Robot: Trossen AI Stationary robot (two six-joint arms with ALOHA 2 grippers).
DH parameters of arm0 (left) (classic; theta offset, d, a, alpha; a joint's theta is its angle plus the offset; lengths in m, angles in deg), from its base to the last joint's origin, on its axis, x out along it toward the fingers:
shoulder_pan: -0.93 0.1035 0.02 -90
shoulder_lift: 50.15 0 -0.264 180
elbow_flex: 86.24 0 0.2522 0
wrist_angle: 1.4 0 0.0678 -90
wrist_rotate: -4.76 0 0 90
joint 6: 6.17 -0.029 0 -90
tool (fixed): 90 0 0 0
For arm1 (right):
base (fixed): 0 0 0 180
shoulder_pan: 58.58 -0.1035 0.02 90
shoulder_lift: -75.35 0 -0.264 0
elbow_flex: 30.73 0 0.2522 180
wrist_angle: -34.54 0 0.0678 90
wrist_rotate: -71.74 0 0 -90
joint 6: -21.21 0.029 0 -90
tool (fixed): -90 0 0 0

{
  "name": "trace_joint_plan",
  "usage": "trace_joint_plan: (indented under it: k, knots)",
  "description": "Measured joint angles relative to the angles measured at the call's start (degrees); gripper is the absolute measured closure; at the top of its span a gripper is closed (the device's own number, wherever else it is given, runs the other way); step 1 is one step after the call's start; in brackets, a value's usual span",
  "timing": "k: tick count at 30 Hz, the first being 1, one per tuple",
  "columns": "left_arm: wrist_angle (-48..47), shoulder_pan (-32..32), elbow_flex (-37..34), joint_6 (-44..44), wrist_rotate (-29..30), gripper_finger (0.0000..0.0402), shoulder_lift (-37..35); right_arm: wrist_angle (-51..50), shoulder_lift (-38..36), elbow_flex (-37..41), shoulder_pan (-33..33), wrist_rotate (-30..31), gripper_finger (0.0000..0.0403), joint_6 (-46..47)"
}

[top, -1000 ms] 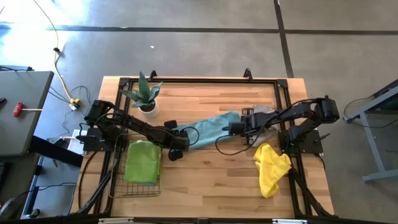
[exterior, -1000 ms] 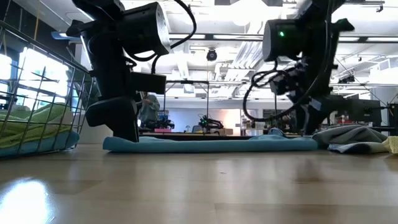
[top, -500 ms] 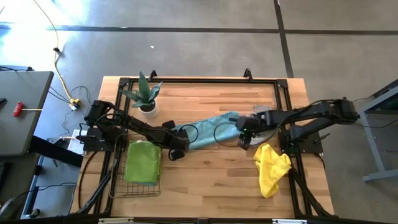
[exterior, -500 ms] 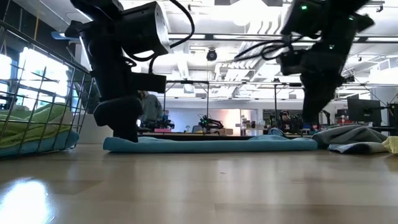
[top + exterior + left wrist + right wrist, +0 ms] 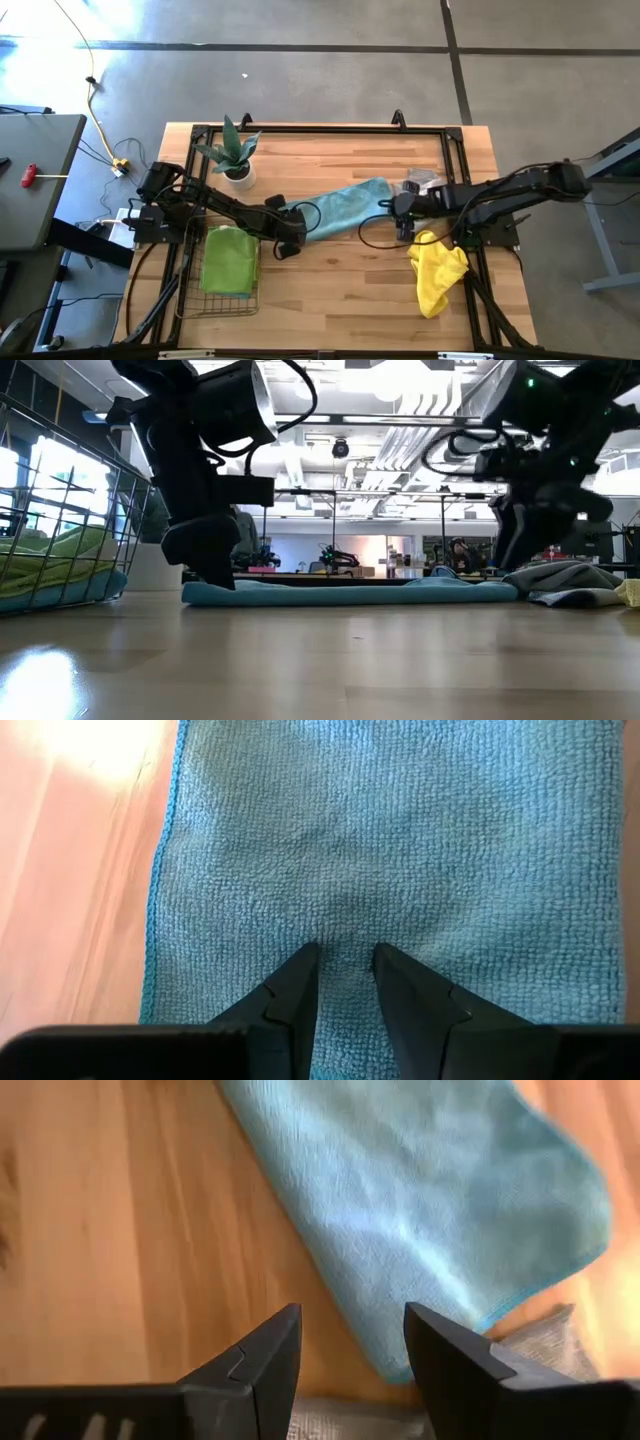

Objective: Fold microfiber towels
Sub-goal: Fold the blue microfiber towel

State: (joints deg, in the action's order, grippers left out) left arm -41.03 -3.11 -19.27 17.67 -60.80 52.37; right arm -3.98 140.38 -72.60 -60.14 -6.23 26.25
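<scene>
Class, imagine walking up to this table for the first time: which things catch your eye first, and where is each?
A teal towel lies stretched across the table's middle, the left gripper pressing on one end and the right gripper open above its other end. A crumpled yellow towel sits near the right edge, and a lime green towel fills the wire basket.

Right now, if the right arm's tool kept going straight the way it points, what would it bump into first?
Probably the blue towel: the right tool, open above bare wood, points at its near edge. Depth is hard to judge.
</scene>
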Motion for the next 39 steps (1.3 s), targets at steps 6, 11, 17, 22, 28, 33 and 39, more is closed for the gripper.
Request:
trace_joint_plan:
  k: [6,11,17,22,28,33,39]
  knots:
    - [0.0,0.0,0.0,0.0,0.0,0.0308,0.0,-0.3,4.5,1.9,0.0,4.8,0.0231,-2.5]
    - [0.0,0.0,0.0,0.1,0.0,0.0308,-0.1,1.6,7.7,1.9,0.0,9.6,0.0231,-6.0]
    - [0.2,0.0,0.1,0.2,-0.1,0.0308,-0.1,5.1,11.5,1.7,0.0,10.4,0.0231,-9.8]
    - [0.2,0.0,0.1,0.2,-0.4,0.0308,-0.1,6.1,12.8,1.6,0.0,10.7,0.0244,-9.9]
    - [0.2,0.0,0.1,0.2,-0.8,0.0308,-0.2,6.2,12.9,1.7,-0.1,10.2,0.0336,-10.0]
    - [0.2,0.0,0.1,1.9,-0.8,0.0308,-0.2,4.8,13.1,1.1,0.0,10.1,0.0394,-12.0]
    - [0.2,-0.1,1.9,4.9,-0.7,0.0313,-0.9,-4.9,13.1,-4.9,0.1,16.7,0.0399,-16.3]
